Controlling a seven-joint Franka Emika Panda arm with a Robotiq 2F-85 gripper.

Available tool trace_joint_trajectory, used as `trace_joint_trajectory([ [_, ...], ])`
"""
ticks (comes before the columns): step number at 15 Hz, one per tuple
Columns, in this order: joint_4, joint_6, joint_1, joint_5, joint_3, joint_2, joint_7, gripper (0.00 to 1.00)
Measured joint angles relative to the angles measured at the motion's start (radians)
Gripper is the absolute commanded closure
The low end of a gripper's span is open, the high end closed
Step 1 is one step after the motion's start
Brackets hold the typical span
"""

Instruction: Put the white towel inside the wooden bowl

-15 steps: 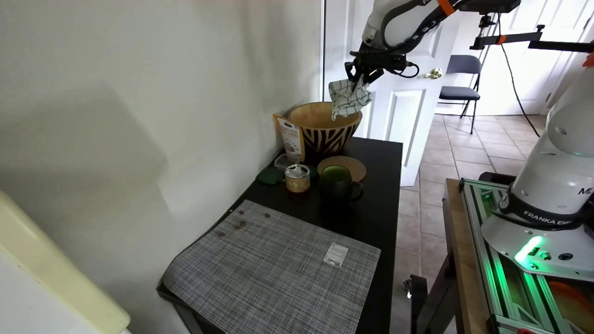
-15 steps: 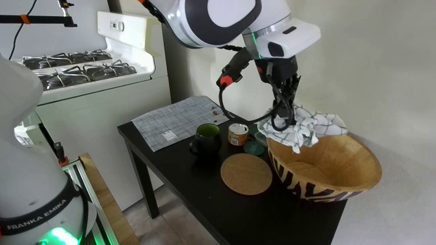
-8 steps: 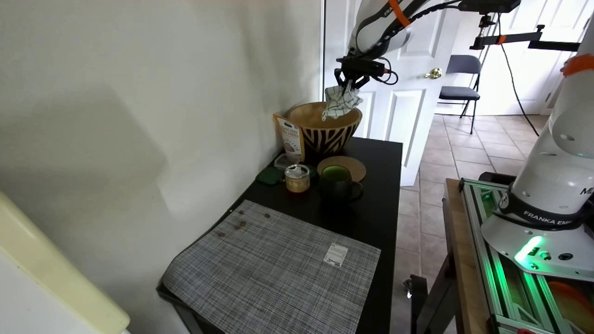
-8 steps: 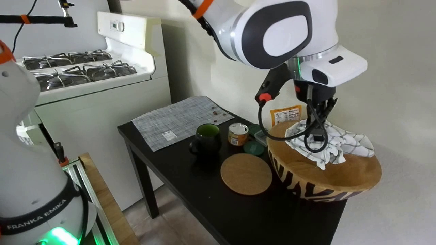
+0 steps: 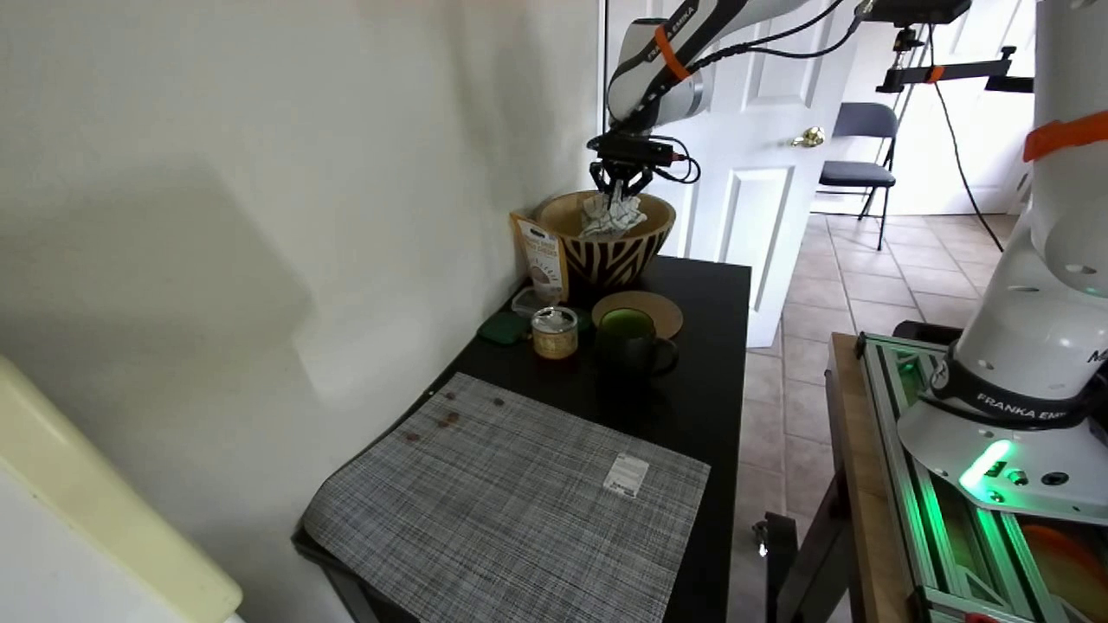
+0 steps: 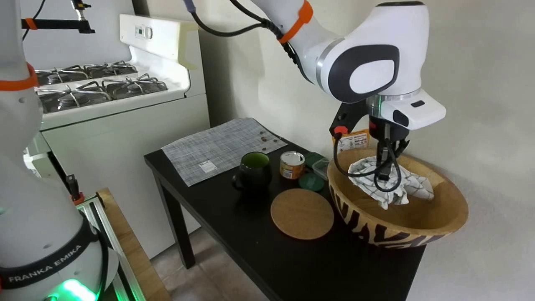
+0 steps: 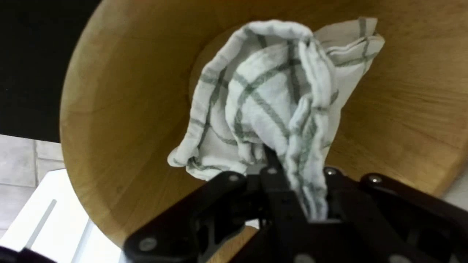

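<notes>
White towel [image 7: 267,106] hung pinched in my claw [image 6: 383,172] within the wooden bowl [image 6: 445,205]; rising with a fold snagged would have risked dragging it out.

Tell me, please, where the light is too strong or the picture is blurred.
Wrist view: the door is washed out white, the towel fairly sharp, the jaws slightly blurred; both exterior views: a green light glares on the robot base.

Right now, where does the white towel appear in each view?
In an exterior view: white towel in the upper middle, just right of centre.
In an exterior view: white towel on the right, slightly below mid-height.
Wrist view: white towel near the centre, reaching toward the top.
Shared landmark: the wooden bowl, visible in all three.
</notes>
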Motion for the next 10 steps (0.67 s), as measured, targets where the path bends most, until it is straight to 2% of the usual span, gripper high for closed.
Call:
trace_joint_trajectory([
  [3,0.049,-0.036,0.012,0.022,-0.007,0.071,-0.006,0.93],
  [4,0.061,-0.044,0.015,0.027,-0.009,0.09,-0.007,0.59],
  [6,0.076,-0.063,0.022,0.031,-0.016,0.124,-0.007,0.51],
  [10,0.092,-0.078,0.034,0.031,-0.041,0.163,-0.007,0.2],
])
